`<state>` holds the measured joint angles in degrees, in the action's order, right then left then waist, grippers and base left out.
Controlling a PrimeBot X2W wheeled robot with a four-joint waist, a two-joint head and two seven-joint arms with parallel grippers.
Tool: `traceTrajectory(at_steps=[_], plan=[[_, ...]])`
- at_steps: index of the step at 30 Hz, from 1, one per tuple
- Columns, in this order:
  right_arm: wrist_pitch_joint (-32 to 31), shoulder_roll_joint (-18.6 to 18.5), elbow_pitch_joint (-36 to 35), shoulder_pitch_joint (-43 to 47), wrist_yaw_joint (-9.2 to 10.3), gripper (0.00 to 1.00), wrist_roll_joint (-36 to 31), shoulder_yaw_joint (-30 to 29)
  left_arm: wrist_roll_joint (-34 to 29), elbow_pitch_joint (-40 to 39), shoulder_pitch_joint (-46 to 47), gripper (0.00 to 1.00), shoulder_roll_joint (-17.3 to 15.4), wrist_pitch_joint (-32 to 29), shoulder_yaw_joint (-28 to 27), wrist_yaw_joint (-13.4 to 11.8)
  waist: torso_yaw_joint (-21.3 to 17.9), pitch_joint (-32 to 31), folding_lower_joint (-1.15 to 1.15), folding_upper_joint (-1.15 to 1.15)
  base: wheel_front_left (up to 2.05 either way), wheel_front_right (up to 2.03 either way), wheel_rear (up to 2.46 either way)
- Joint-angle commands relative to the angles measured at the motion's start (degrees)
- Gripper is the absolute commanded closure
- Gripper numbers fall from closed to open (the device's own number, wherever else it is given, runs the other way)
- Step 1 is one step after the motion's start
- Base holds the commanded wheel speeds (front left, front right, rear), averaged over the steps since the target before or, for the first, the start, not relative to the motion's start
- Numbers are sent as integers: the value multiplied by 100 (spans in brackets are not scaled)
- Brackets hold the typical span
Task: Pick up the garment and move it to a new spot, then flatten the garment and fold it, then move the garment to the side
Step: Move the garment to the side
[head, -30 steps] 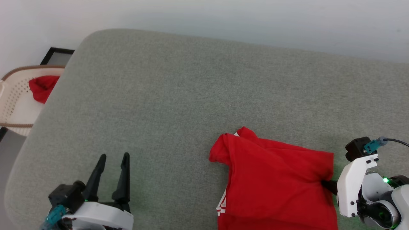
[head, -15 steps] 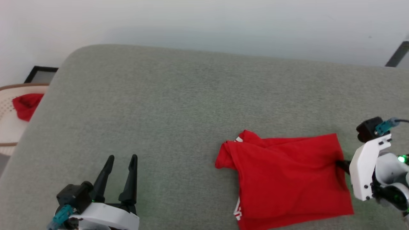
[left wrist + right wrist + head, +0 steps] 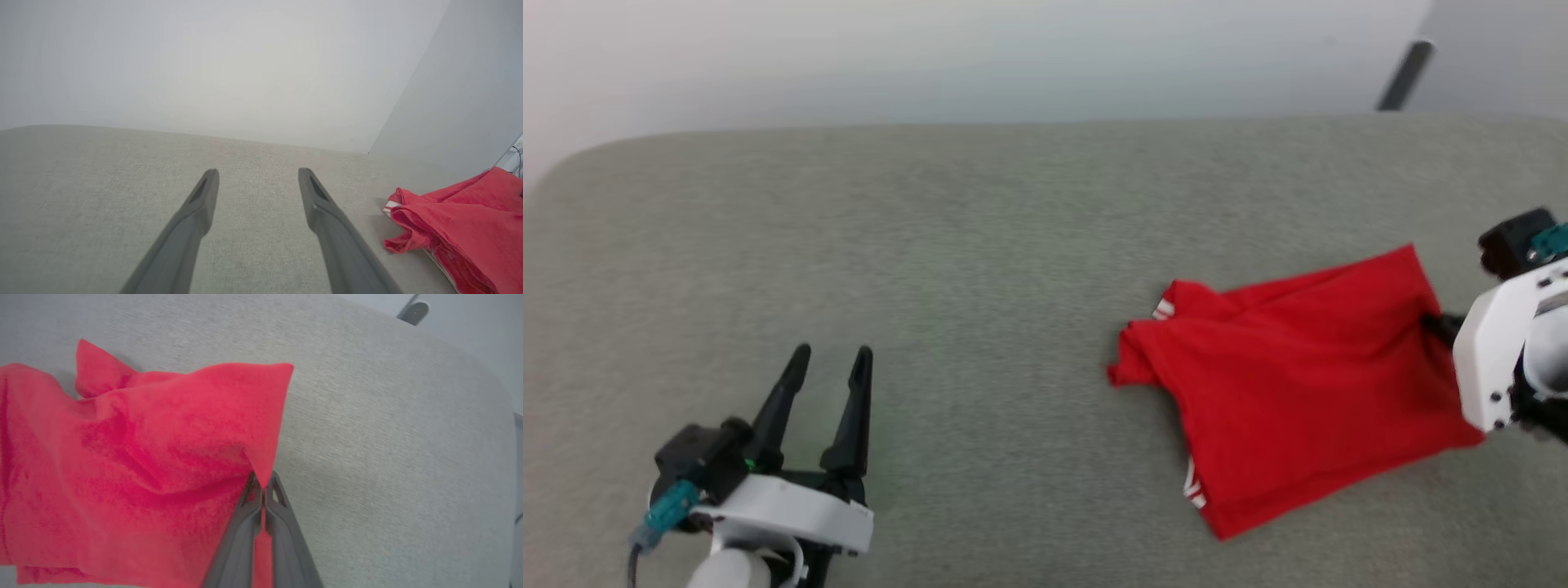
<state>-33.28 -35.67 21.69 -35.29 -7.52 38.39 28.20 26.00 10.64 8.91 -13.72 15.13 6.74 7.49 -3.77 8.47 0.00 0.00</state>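
One garment (image 3: 1298, 384), a folded red jersey, lies at the right of the head view on one grey cushioned surface (image 3: 980, 245). There are two grippers. The right gripper (image 3: 263, 489) is pinched tight on the garment's right edge. The left gripper (image 3: 832, 354), at lower left, has its jaws wide and empty. Since half a second ago the head camera has turned; the pinch is unchanged, and the garment's lower edge is now fully in frame.

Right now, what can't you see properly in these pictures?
- Most of the print on the garment: hidden inside its folds, all views.
- Fingertips of the right gripper: under the garment's edge, head view.
- The garment's far side: cut off by the right edge, left wrist view.
- Fine cloth detail: blurred, head view.
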Motion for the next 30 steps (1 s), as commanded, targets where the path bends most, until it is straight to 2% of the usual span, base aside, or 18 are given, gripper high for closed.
traceTrajectory(at_steps=[1,8,18,30], plan=[[119,-37,88,-170,7,100,25,56,6,-28,104,0,-54,-9,6,-3,-444,270,0,0,0,0,0],[752,-253,728,-789,7,100,-4,286,-1,-53,423,0,-194,-9,200,-3,-821,621,0,0,0,0,0],[1760,-619,1738,-1577,7,100,-233,421,10,-108,750,0,-451,-10,374,-3,-1144,1184,0,0,0,0,0],[2750,-720,3247,-2344,7,100,-1156,159,9,-257,1102,0,-726,-78,530,-3,-1252,1770,0,0,0,0,0]])
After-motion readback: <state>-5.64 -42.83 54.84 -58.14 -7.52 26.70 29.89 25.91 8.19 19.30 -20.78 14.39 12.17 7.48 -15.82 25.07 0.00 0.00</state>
